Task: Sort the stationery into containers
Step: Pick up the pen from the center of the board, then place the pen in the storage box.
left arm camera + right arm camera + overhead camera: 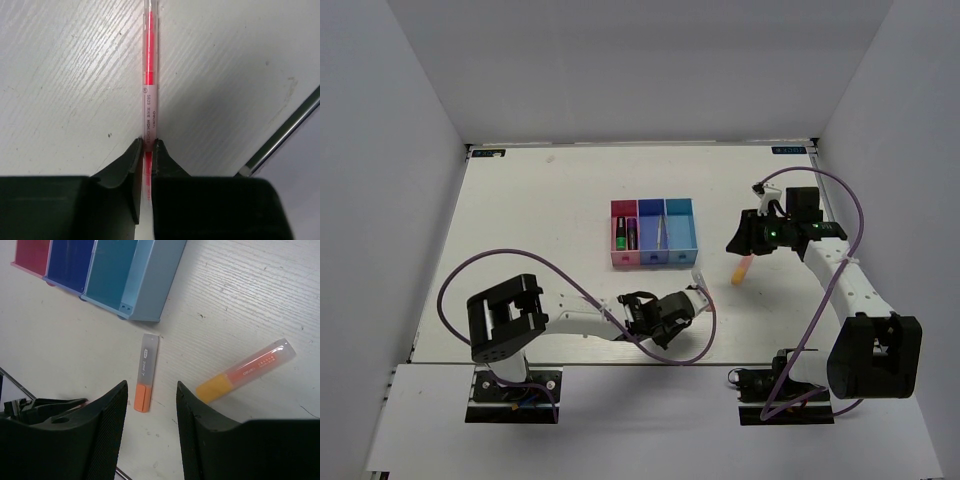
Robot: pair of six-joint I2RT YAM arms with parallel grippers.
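Currently, white table (pixel 520 220) with both arms reaching over it: left arm (pixel 580 320) stretched low toward the centre, right arm (pixel 845 285) bent over the right half.

Three joined bins sit mid-table in a row: pink bin (pixel 623 259) on the left, blue bin (pixel 648 225) in the middle, light-blue bin (pixel 681 225) on the right. The pink bin holds the green highlighter (pixel 619 235), with a darker marker (pixel 631 235) lying parallel just beside it. A thin pale stick (pixel 660 232) lies near the divider between the blue and light-blue bins; which compartment it is in, I cannot tell.

Left gripper (pixel 148 144): jaws pinched narrow on the thin pink pen (pixel 150 90). It has a clear barrel with a red core and a printed label. The pen points straight out from the fingertips, low over the table; whether it touches the surface, I cannot tell.

Right gripper (pixel 151 385): jaws spread wide, nothing between them, hanging above the table near the light-blue bin's corner. Under it, the orange-grey marker (pixel 145 375) lies flat on the table, just beside that corner but apart from it. The orange-yellow marker (pixel 245 371) lies flat to one side of it, angled, the two well apart.
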